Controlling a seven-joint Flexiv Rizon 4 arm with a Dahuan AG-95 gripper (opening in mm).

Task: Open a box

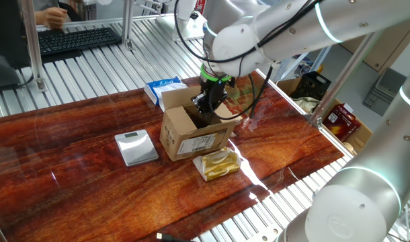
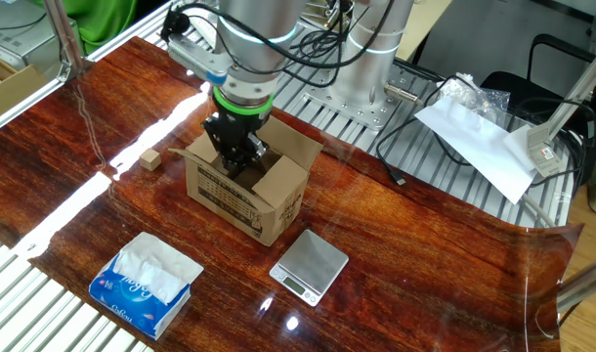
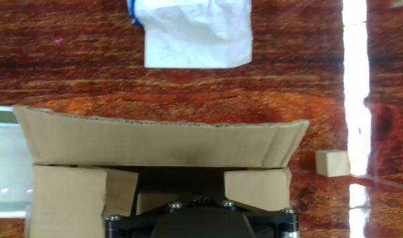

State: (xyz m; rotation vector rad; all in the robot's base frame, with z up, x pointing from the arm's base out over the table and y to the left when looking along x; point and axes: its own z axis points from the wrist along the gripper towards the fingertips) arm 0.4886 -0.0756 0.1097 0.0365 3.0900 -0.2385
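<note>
The brown cardboard box stands mid-table with its white barcode label facing front, and its long top flaps stand up and outward, while the short ones fold inward. It also shows in the other fixed view, and in the hand view one long flap stands upright. My gripper reaches down into the box's open top between the flaps, as the other fixed view also shows. The fingertips are hidden inside the box. The hand view shows only the gripper's black base at the bottom edge.
A blue-and-white packet lies behind the box; it also shows in the hand view. A yellow wrapped packet lies in front of the box. A silver scale sits to its left. A small wooden block lies near the box.
</note>
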